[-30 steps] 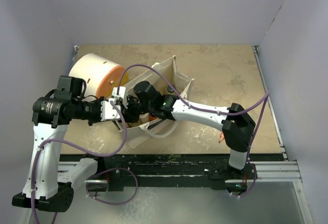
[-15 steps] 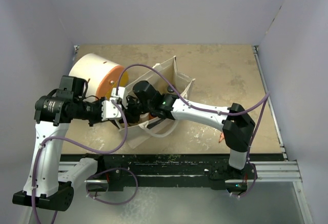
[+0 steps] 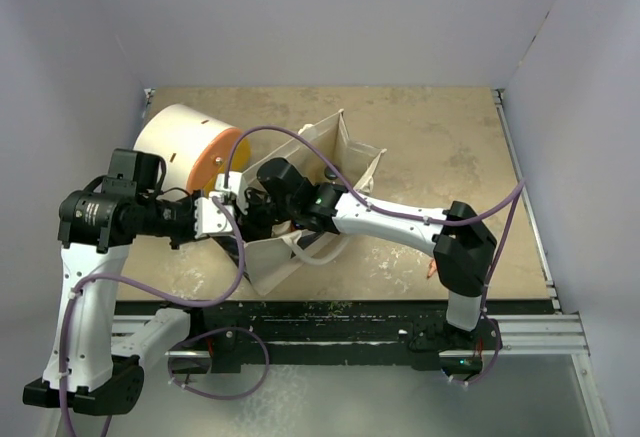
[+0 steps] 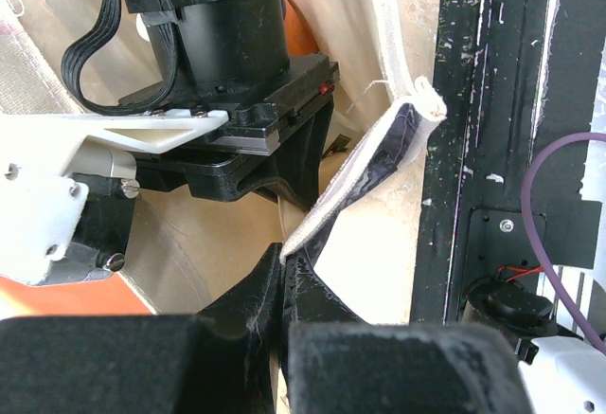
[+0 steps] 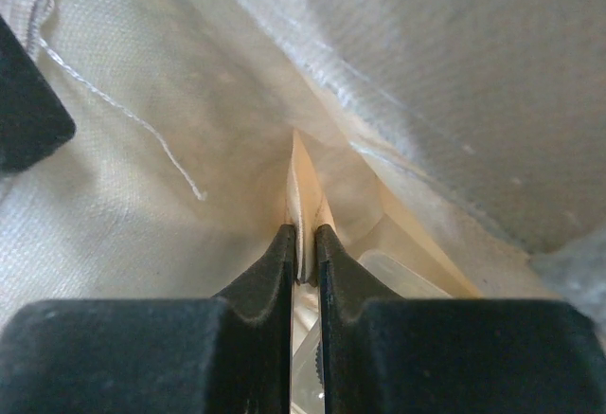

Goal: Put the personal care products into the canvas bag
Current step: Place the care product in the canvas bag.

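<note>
On the table (image 3: pixel 440 147), the big white drum (image 3: pixel 180 147) is lying just beside the canvas bag (image 3: pixel 270 262), which is standing mid-table. The left gripper (image 4: pixel 284 267) is pinching the bag's edge, while the right gripper (image 5: pixel 305 243) is reaching inside the bag, clamping a beige tapered tube (image 5: pixel 301 187) by its thin end.

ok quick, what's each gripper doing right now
left gripper: closed, pinching the canvas bag at its edge.
right gripper: closed on a thin cream piece inside the bag; which thing it is cannot be told.
</note>
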Tool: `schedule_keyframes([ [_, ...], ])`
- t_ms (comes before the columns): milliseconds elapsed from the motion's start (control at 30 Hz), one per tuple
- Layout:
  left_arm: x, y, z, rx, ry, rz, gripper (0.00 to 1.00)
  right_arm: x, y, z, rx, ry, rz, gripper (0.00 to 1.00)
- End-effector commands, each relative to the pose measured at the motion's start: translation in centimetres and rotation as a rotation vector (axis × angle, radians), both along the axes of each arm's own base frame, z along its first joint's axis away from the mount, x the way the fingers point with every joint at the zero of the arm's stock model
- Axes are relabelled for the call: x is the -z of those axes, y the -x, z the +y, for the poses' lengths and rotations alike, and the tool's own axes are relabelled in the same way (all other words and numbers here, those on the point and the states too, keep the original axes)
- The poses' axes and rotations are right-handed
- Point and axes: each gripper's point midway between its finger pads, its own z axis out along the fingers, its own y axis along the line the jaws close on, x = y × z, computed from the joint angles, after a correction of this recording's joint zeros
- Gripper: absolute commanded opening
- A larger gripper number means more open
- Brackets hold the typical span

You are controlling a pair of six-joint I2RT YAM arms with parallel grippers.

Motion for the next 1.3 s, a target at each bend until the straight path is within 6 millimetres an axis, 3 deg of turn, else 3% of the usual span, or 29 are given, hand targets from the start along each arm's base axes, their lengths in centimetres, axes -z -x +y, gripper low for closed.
schedule_keyframes([
  [0, -2.9, 0.3, -0.9, 0.042, 0.064, -0.130, 0.00, 1.6, 0.8, 0.0, -0.028, 0.035, 0.029, 0.05],
  [233, -2.6, 0.1, -0.3, 0.034, 0.029, -0.148, 0.00, 3.7, 1.0, 0.0, -0.038, 0.062, 0.036, 0.10],
  [400, -2.4, 0.1, -0.2, 0.036, 0.016, -0.154, 0.00, 3.6, 1.3, -0.4, -0.058, 0.058, 0.033, 0.14],
  [600, -0.7, 0.0, 0.3, 0.037, -0.023, -0.125, 0.00, 0.7, 1.7, -0.9, -0.077, 0.001, -0.004, 0.22],
  [867, 1.1, 0.1, 0.6, 0.052, -0.048, -0.088, 0.00, -2.5, 1.8, -1.0, -0.087, -0.039, -0.035, 0.41],
  [1267, 0.7, 0.0, 0.4, 0.054, -0.041, -0.095, 0.00, -5.2, 1.6, -0.8, -0.087, -0.077, -0.041, 0.56],
])
